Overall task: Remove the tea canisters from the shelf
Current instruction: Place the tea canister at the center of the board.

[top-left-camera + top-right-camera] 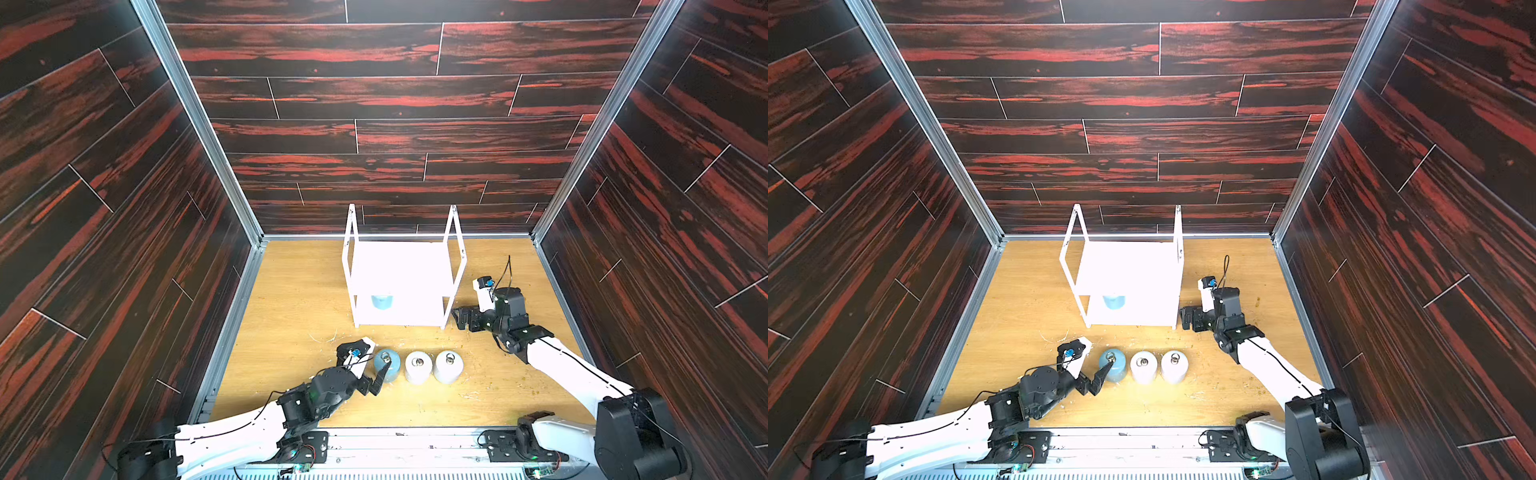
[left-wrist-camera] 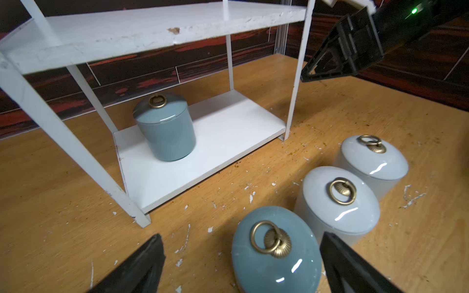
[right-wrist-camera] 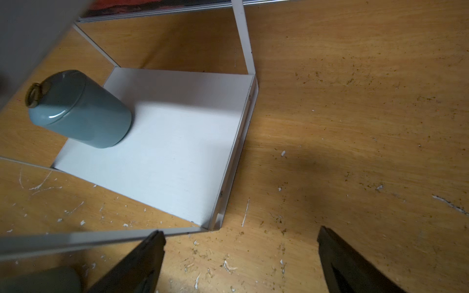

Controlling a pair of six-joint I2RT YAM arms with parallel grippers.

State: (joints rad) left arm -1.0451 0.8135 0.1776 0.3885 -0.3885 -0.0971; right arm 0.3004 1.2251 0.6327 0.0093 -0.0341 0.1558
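Wooden tabletop [image 1: 291, 299], flecked with white chips, enclosed by dark red plank walls [image 1: 374, 95]. Item: white two-tier shelf [image 1: 401, 266], centre rear, upright. Item: one blue canister [image 1: 381, 301], upright on the shelf's lower board, towards its left end. Items, in a row on the tabletop before the shelf: second blue canister [image 1: 388, 365], white canister [image 1: 418, 368], second white canister [image 1: 448, 367]. Left gripper [image 2: 242, 236]: jaws wide apart, flanking the second blue canister. Right gripper [image 3: 240, 230]: jaws wide apart, holding nothing, beside the shelf's right front post.
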